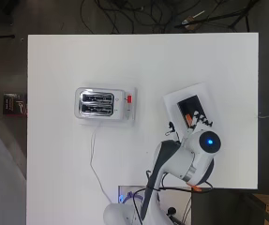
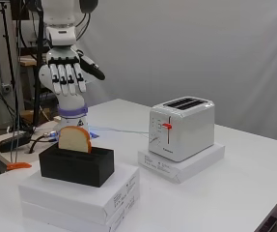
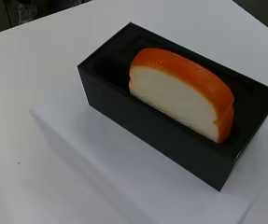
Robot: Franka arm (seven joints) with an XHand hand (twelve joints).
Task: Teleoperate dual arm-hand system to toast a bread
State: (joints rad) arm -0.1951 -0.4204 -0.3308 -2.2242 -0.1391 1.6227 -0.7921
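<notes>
Bread [image 3: 180, 95] stands on edge in a black holder [image 3: 161, 135], which rests on a white box [image 2: 80, 195] near the arm. Above it hangs the hand [image 2: 66, 75], fingers straight and pointing down, holding nothing. Well apart, the white toaster [image 2: 181, 126] sits on another white box [image 2: 181, 162], its red lever [image 2: 167, 126] apparently raised.

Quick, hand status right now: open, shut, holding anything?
Hand: open, fingers straight, holding nothing, hovering above the bread slice in the black holder.
</notes>
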